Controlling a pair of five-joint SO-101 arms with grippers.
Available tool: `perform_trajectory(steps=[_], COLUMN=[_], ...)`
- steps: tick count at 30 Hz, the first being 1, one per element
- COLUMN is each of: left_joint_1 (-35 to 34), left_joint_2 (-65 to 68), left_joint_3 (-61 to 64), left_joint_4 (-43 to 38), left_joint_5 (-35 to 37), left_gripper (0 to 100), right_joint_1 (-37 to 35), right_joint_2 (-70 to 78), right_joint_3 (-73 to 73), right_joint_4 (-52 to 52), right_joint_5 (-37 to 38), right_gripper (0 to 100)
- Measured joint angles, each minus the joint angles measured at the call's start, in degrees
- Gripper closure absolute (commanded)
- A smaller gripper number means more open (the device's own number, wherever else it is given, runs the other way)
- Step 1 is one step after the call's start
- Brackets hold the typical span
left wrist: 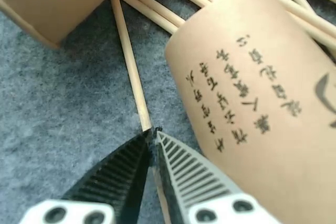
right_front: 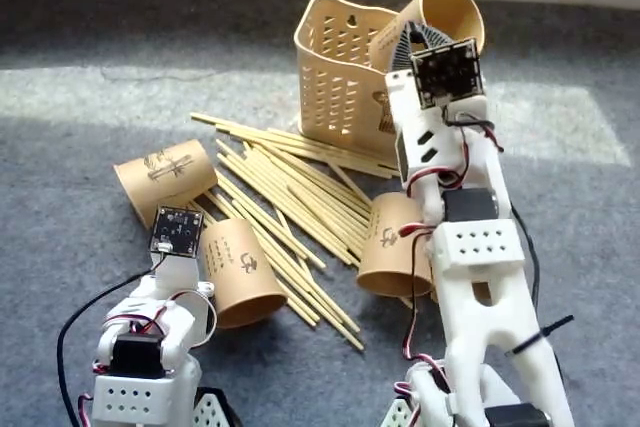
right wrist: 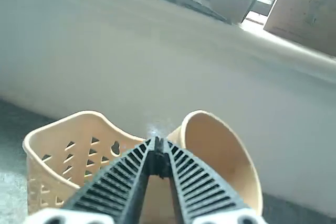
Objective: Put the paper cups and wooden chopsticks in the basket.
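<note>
The right pincer is clamped on the rim of 1 paper cup, held tilted at the right end of the perforated plastic basket near the carpet's far edge. 4 more cups are seen lying sideways around scattered wooden chopsticks. The left pincer is closed, its tips over 1 stick.

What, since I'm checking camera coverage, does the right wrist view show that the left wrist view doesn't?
Only the right wrist view: the basket and the raised cup pinched in the right gripper, with a pale wall behind. Only the left wrist view: the left gripper shut, its tips over a chopstick, a lying cup beside it, and other chopsticks on grey carpet. Shared: no single object; each shows its own shut gripper and a paper cup.
</note>
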Motion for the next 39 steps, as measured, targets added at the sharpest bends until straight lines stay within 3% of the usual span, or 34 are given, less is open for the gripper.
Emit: perform_trajectory(steps=[8,14,23,32,39], left_joint_1=[0.00,0.00,0.00,0.00,0.00], left_joint_2=[0.00,0.00,0.00,0.00,0.00], left_joint_3=[0.00,0.00,0.00,0.00,0.00], left_joint_4=[0.00,0.00,0.00,0.00,0.00], left_joint_5=[0.00,0.00,0.00,0.00,0.00], left_gripper=[99,99,99,99,99], right_joint_1=[-5.01,-5.01,4.75,5.36,-0.09], right_joint_2=[0.79,-1.49,3.08,13.27,17.58], right_joint_3=[0.00,-9.14,-29.89,-31.12,-33.05], right_joint_4=[0.09,11.08,25.49,26.90,26.29], right_joint_5=[0.00,-0.09,-11.52,-12.48,-10.81], right_gripper=[98.3,98.3,98.3,98.3,98.3])
